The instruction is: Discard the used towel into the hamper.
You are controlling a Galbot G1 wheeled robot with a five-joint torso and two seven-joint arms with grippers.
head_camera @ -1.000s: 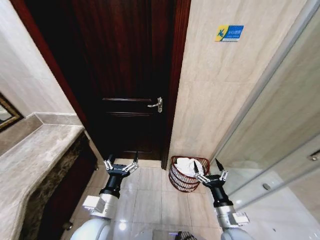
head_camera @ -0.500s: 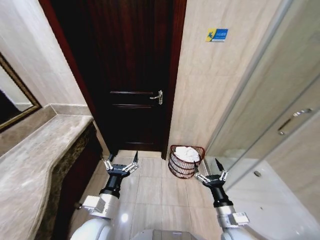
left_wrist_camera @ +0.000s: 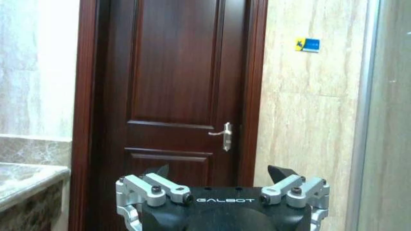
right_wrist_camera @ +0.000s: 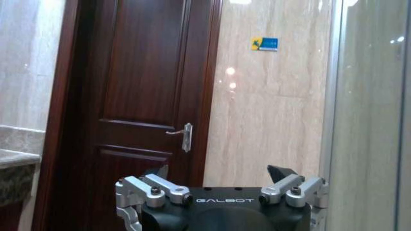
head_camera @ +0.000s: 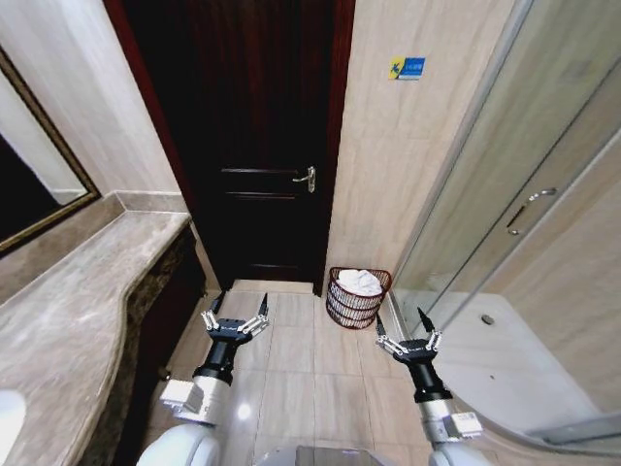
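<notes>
1. Head view: set against the two earlier pictures, the whole scene has shifted, so we read it as the camera backing off, not the things moving. The hamper point(head_camera: 358, 297) now sits smaller and farther away, at about 5 o'clock on the floor, just beside the door point(head_camera: 254, 146) frame and the glass shower wall point(head_camera: 505, 194). A white towel point(head_camera: 360, 282) lies inside it, so we judge the discard done. The left gripper point(head_camera: 238, 316) hangs at 7 o'clock and the right gripper point(head_camera: 408, 334) at 5 o'clock, both pointing forward, jaws spread and empty, well apart from the hamper.
2. Left wrist view: we see the left gripper point(left_wrist_camera: 222, 180) level, facing the door, fingers wide with nothing between them.
3. Right wrist view: the right gripper point(right_wrist_camera: 220, 179) holds the same level pose, jaws apart and empty, aimed at the tiled wall point(right_wrist_camera: 270, 106) beside the door.
</notes>
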